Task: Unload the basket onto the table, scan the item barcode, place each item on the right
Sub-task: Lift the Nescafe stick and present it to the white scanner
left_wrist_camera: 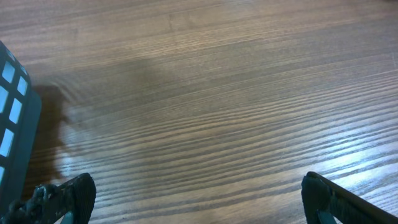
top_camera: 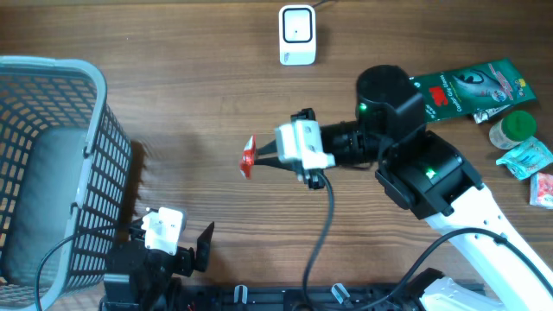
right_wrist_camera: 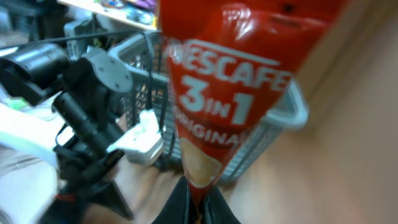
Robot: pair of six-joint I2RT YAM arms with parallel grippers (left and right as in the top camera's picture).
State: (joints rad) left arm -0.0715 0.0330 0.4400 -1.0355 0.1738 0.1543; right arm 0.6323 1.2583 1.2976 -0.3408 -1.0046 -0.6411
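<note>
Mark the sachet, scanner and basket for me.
sachet [right_wrist_camera: 230, 106], right wrist view, printed red front.
scanner [top_camera: 296, 34], overhead view, white face.
basket [top_camera: 52, 63], overhead view, top rim.

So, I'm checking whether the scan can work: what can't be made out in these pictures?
- Barcode on the Nescafe sachet: not seen; right wrist view shows only its blurred front, overhead shows it edge-on and tiny.
- Right pincer tips: cut off by the right wrist view's bottom edge.
- Pink packet: cut off by the overhead view's right edge.
- Scanner face: too small overhead.
</note>
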